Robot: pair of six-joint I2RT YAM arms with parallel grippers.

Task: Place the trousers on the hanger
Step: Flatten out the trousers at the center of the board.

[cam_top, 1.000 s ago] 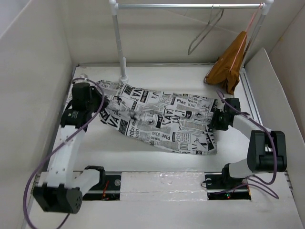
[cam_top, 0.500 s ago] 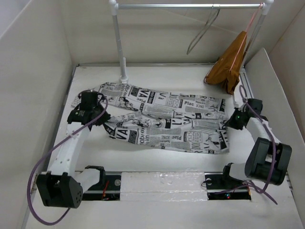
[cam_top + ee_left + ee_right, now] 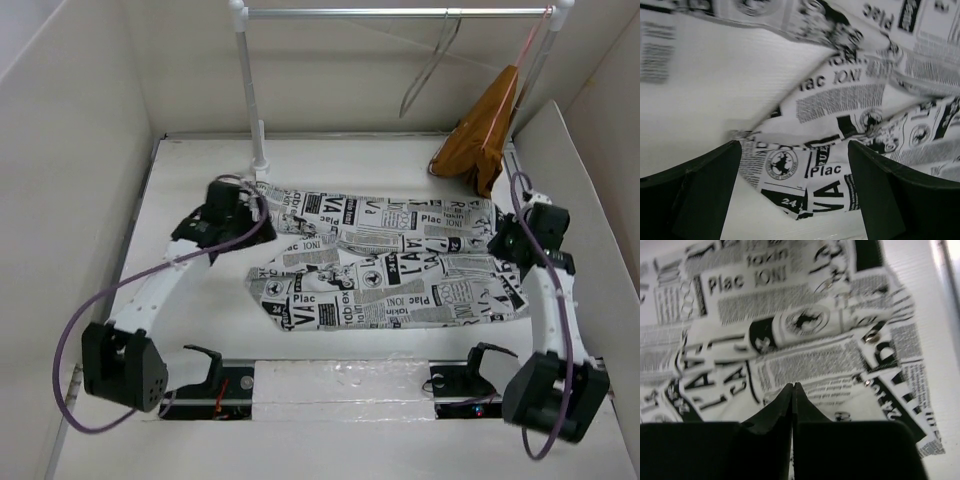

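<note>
Trousers (image 3: 390, 265) now lie spread rightward, left gripper (image 3: 794, 150) newly released, right gripper (image 3: 792, 387) clenched over their waist; hanger (image 3: 430, 65) awaits.

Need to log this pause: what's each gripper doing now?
Left gripper: jaws open, empty, over the trousers.
Right gripper: jaws shut; whether they pinch cloth cannot be told.
</note>
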